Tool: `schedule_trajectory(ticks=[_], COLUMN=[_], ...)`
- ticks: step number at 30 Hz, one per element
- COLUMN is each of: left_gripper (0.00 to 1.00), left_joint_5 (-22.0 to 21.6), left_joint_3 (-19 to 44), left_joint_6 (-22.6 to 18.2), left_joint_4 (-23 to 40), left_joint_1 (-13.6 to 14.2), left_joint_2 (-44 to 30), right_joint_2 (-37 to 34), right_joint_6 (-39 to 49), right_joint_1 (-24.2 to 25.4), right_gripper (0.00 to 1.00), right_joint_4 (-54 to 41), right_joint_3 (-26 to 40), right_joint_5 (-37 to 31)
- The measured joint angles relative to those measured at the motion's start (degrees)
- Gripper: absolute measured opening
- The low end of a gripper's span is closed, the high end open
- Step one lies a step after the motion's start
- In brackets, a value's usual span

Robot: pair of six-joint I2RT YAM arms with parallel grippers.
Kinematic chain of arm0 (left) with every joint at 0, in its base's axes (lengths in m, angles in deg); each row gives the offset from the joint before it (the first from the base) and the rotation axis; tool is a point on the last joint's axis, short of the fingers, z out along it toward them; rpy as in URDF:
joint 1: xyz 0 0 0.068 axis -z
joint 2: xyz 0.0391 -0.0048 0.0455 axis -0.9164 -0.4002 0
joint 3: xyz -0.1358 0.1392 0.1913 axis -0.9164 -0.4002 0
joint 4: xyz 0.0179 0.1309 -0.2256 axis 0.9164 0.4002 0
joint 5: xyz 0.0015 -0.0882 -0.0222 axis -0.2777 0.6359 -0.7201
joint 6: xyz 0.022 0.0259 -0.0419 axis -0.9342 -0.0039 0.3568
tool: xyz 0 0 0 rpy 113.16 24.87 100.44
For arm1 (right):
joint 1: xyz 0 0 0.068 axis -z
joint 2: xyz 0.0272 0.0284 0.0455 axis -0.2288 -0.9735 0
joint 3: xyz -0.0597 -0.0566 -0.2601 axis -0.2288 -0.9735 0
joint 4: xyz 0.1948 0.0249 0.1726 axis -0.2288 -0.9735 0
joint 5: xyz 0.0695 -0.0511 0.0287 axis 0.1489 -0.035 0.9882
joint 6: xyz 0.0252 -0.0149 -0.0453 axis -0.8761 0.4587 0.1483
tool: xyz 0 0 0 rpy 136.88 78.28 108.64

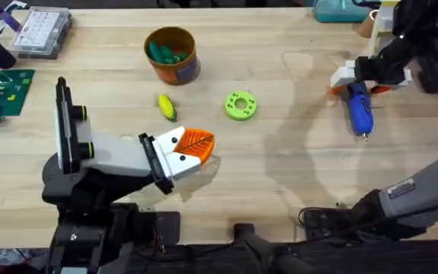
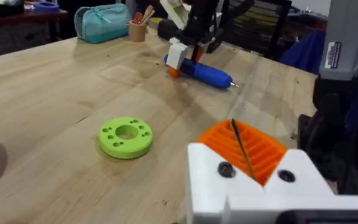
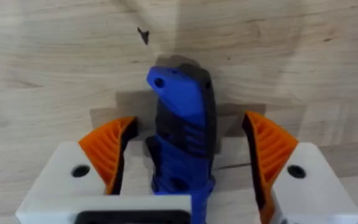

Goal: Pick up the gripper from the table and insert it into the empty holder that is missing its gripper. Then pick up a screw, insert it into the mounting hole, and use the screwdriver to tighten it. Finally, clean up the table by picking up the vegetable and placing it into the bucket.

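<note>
The blue screwdriver (image 1: 360,111) lies flat on the table (image 1: 280,175) at the far right, its metal bit toward the front. My right gripper (image 1: 357,89) is lowered over its rear end, open, one orange pad (image 3: 107,146) on each side of the screwdriver (image 3: 182,106) with gaps showing. The yellow vegetable (image 1: 166,106) lies near the middle, just in front of the orange bucket (image 1: 171,53), which holds dark green pieces. My left gripper (image 1: 200,148) hovers shut and empty at the front left. The loose gripper, holder, screw and mounting hole are out of view.
A lime-green ring (image 1: 240,105) lies right of the vegetable. A clear parts box (image 1: 42,30) and a green board (image 1: 2,91) sit at the far left. A teal pouch (image 2: 101,22) stands at the back edge. Bare wood stretches between the ring and the screwdriver.
</note>
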Motion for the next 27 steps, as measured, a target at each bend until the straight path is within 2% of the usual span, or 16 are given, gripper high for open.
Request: schedule_trajectory(ticks=[3,10,13,16,18,19,22,24,27], left_gripper=[0.005,0.005,0.005,0.005,0.005,0.005,0.005,0.005,0.005], left_joint_5=[-0.02,-0.02,0.0,-0.02,-0.02,0.0,-0.02,0.0,0.0], left_joint_3=[0.0,-0.02,-0.02,0.0,0.0,0.0,0.0,-0.02,-0.02], left_joint_6=[0.0,0.0,0.0,0.0,0.0,0.0,0.0,0.0,0.0], left_joint_4=[0.0,0.0,0.0,0.0,0.0,0.0,0.0,0.0,0.0], left_joint_1=[0.0,0.0,0.0,0.0,0.0,0.0,0.0,0.0,0.0], left_joint_2=[-0.02,-0.02,-0.02,-0.02,-0.02,-0.02,-0.02,-0.02,-0.02], right_joint_2=[2.24,2.37,2.37,2.37,2.39,2.37,2.21,2.08,2.11], right_joint_6=[-1.07,-1.39,-1.4,-1.61,-1.66,-1.67,-1.57,-1.61,-1.61], right_joint_1=[0.0,0.0,0.0,-0.11,-0.17,-0.17,-0.04,0.02,0.02], right_gripper=[0.997,0.996,0.938,0.784,0.635,0.538,0.099,0.022,0.026], right_joint_4=[2.7,3.18,3.06,2.92,2.9,2.93,3.74,3.95,3.95], right_joint_3=[-3.36,-3.7,-3.7,-3.68,-3.68,-3.68,-3.9,-3.92,-3.92], right_joint_5=[0.14,0.59,0.8,1.28,1.24,1.23,0.61,0.61,0.58])
